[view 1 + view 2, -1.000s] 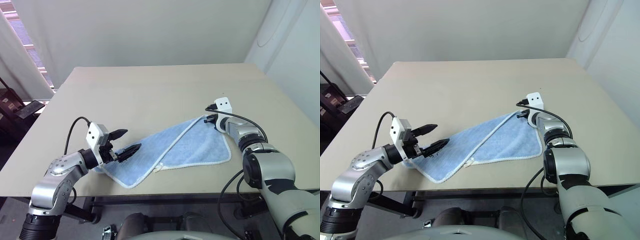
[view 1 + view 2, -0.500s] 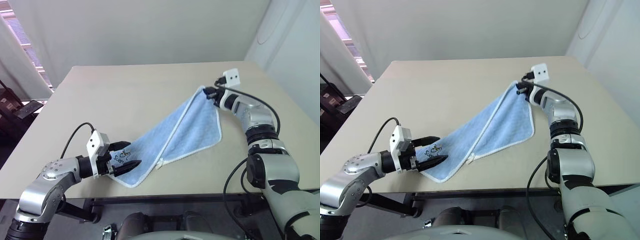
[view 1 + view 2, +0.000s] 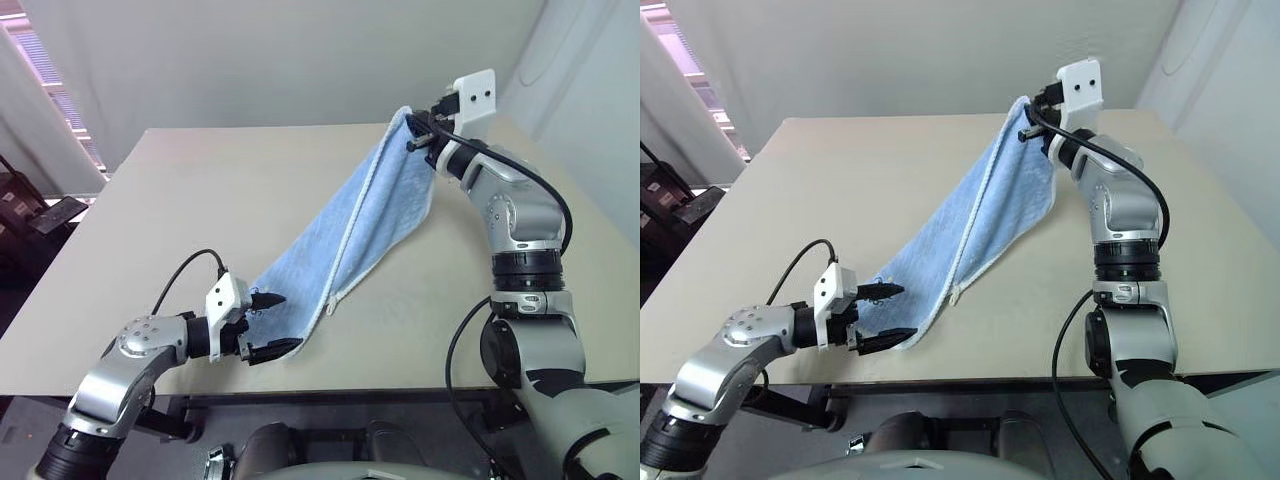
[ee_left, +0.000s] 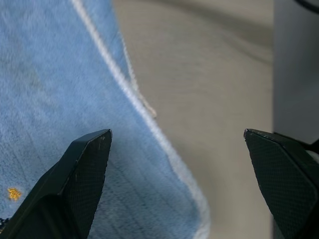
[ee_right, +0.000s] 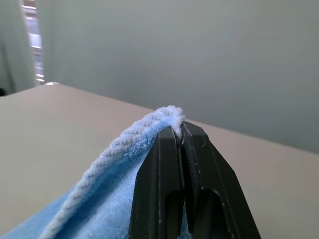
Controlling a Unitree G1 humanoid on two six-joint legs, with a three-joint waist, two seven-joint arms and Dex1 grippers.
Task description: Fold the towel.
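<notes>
With its two black fingers pinched tight on one corner, the right gripper (image 3: 418,131) holds the light-blue terry cloth towel with white stitched edging (image 3: 358,226) raised above the beige table (image 3: 240,200). From there the cloth hangs in a slanting band down to the table's near edge, where its lower end rests. At that end the left gripper (image 3: 270,324) sits with fingers spread wide around the towel's bottom corner, not closed on it.

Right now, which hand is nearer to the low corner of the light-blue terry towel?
Left. The left hand sits open at the light-blue terry towel's low corner near the table edge; the right hand pinches the opposite corner, raised high above the beige table.
</notes>
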